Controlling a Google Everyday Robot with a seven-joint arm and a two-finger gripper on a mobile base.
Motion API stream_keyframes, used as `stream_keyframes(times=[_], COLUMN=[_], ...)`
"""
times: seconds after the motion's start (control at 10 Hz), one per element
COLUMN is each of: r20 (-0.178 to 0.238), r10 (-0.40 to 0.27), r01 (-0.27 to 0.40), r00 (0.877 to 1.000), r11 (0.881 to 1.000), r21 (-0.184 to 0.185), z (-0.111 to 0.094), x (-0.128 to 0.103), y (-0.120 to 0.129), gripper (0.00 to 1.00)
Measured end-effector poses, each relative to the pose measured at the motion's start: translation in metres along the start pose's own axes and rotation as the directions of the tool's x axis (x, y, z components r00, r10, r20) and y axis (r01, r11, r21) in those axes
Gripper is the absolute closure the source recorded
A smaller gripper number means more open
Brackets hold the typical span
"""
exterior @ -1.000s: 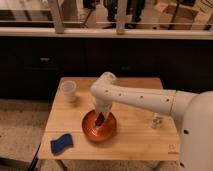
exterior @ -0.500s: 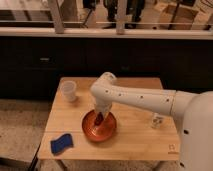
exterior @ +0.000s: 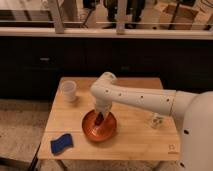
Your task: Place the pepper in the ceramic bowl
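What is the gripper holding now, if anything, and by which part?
It cannot be told. The gripper is low over the ceramic bowl and the pepper is at its tip, but the hold itself is not visible.

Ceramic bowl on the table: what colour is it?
Glossy orange-brown ceramic bowl, camera view; the gripper is over its middle, by the pepper.
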Motion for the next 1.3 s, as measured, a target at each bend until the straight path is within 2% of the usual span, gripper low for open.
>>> stream_keyframes(times=[0.1,0.3,0.4,0.6,0.9,1.0,1.2,1.3], r20=[0.0,0.001,0.001,0.001,0.002,0.003,0.003,0.003], r10=[-0.001,-0.001,-0.001,-0.001,0.0,0.0,-0.001,-0.001], r01=[0.001,0.001,0.001,0.001,0.0,0.0,0.001,0.001], r00=[1.0,1.0,1.0,1.0,1.0,1.0,1.0,1.0], r11=[1.0,1.0,1.0,1.0,1.0,1.0,1.0,1.0], r21=[0.0,-0.001,0.0,0.001,0.001,0.002,0.002,0.002], z=[0.0001,0.0002,0.0,-0.0001,0.0004,-0.0001,-0.0007,-0.0009], x=[-0.0003,-0.0004,-0.0002,-0.0002,-0.001,-0.0008,-0.0002,0.0001], y=[0.0003,0.0006,0.0005,0.0,0.001,0.0011,0.0018,0.0025], gripper=[0.67,0.77,0.77,0.68,0.73,0.71,0.61,0.61])
